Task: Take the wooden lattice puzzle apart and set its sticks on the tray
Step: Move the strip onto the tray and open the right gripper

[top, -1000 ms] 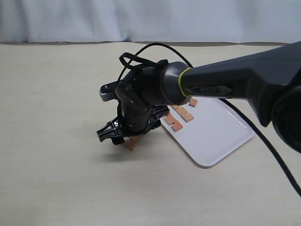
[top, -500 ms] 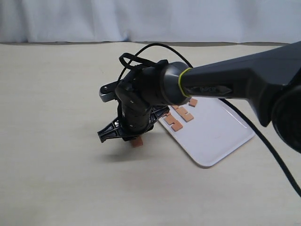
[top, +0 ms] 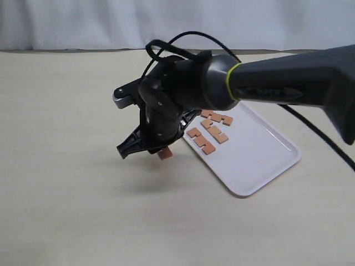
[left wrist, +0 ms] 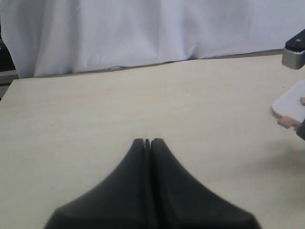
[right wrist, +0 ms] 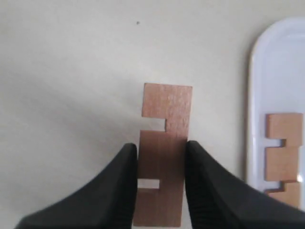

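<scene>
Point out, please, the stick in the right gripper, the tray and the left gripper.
stick (right wrist: 167,102), right wrist view, its free notched end.
tray (top: 260,158), exterior view, bare floor.
left gripper (left wrist: 147,141), left wrist view, between its closed fingertips.

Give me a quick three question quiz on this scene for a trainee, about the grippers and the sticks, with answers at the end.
1. True or false: the left gripper is shut and holds nothing.
2. What does the right gripper grip? A a cup; B one notched stick; C nothing.
3. Fill in: the other sticks lie on the white ____.
Key: 1 true; 2 B; 3 tray.
</scene>
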`<state>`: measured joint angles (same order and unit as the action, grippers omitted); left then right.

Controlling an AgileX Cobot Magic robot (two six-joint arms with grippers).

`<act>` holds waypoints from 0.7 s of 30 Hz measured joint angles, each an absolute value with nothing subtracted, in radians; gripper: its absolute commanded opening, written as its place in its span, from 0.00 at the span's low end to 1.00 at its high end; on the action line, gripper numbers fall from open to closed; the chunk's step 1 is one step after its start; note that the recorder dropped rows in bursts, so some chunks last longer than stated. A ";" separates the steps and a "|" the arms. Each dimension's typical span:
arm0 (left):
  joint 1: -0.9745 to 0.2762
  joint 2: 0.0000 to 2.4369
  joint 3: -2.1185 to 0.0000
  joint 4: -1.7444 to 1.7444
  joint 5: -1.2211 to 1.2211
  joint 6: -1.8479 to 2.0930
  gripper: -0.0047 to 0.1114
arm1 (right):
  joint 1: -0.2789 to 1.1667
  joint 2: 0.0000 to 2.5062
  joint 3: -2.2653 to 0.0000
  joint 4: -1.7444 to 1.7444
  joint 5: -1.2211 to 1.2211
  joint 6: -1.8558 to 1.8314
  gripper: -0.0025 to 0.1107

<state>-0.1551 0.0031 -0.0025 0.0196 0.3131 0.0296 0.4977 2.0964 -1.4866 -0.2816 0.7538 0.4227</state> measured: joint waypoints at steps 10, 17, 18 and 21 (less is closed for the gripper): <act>-0.155 0.003 -0.002 0.020 0.313 0.030 0.04 | 0.246 2.064 -1.478 -0.350 0.870 0.408 0.12; -0.155 0.003 -0.002 0.020 0.313 0.030 0.04 | 0.238 2.118 -1.475 -0.351 0.872 0.408 0.41; -0.155 0.003 -0.002 0.020 0.313 0.030 0.04 | 0.238 2.117 -1.475 -0.351 0.872 0.408 0.42; -0.155 0.003 -0.002 0.020 0.313 0.030 0.04 | 0.238 2.117 -1.475 -0.351 0.886 0.408 0.46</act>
<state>-0.1551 0.0031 -0.0025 0.0196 0.3131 0.0296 0.2375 2.1174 -1.4753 -0.3510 0.8860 0.4079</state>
